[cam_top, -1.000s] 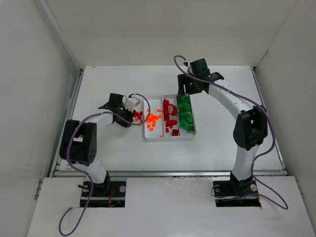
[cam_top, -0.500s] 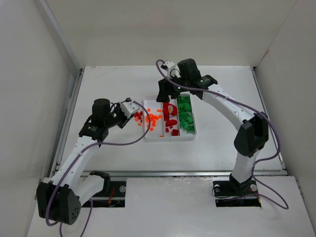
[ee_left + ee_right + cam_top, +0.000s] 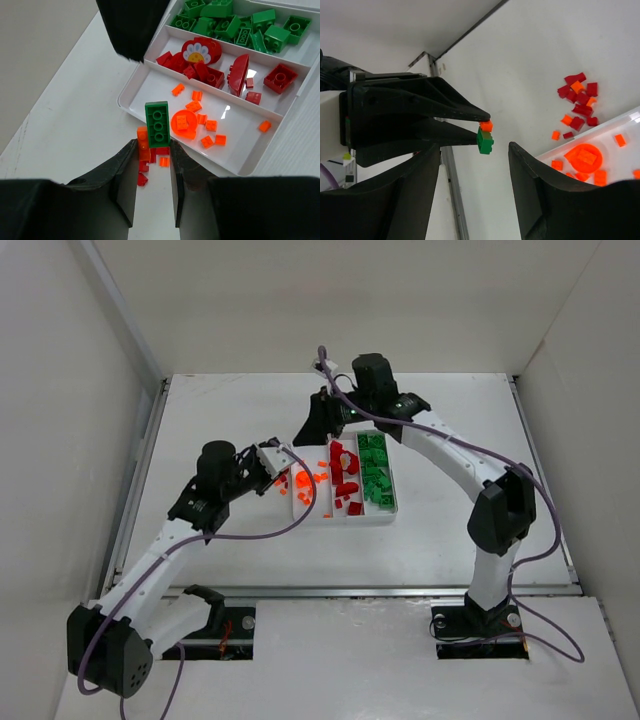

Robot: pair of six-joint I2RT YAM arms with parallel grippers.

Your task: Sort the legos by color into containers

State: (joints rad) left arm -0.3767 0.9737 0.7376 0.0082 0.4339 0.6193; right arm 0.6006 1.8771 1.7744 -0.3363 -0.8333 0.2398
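Observation:
My left gripper [image 3: 287, 457] is shut on a green brick [image 3: 157, 122] with a small orange brick [image 3: 143, 141] stuck to its side, held in the air just left of the white tray [image 3: 340, 521]. My right gripper [image 3: 308, 430] is open and empty, facing the left gripper; in the right wrist view the green brick [image 3: 485, 141] hangs between its spread fingers. The tray's left compartment [image 3: 150, 90] holds orange pieces, the middle holds dark red ones [image 3: 200, 52], the right holds green ones [image 3: 235, 25]. Loose red and orange pieces [image 3: 280, 480] lie on the table left of the tray.
A round orange disc [image 3: 182, 122] lies in the orange compartment. The loose pile [image 3: 577, 102] sits directly under my left gripper. White walls enclose the table, with a metal rail [image 3: 145, 455] along the left edge.
My left gripper rose from the loose pile and moved right toward the tray with the green brick. My right arm swung left across the tray's far end to face the left gripper.

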